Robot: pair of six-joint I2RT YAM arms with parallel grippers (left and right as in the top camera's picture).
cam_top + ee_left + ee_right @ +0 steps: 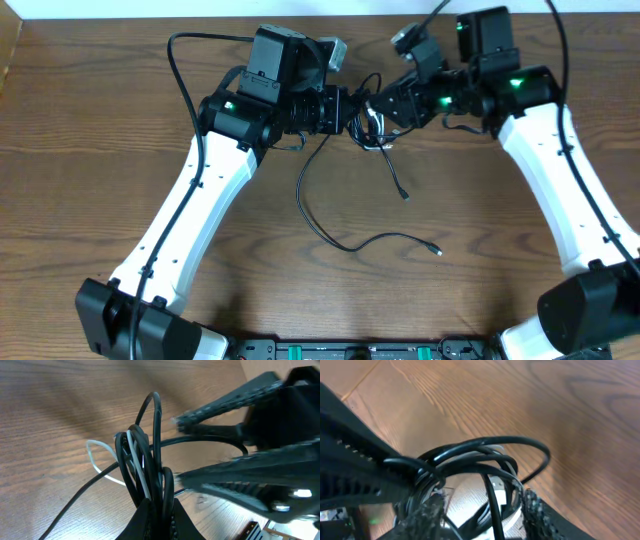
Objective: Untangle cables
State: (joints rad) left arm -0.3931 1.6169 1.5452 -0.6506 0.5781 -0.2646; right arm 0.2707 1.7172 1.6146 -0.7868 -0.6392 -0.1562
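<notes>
My left gripper (159, 521) was black. The cables (124, 460) bunched in it were glossy black, with one white cable (138, 462) threaded among them. My right gripper (485, 512) was black too, and its fingers (532, 510) were speckled with a rough, grainy pattern. Under both grippers the table (480, 230) was brown wood streaked with darker wavy grain. My arms (190, 210) were white with black joints. Small green lights (516, 83) glowed behind my right gripper. A long loose cable (300, 195) below my left gripper was black as well.
</notes>
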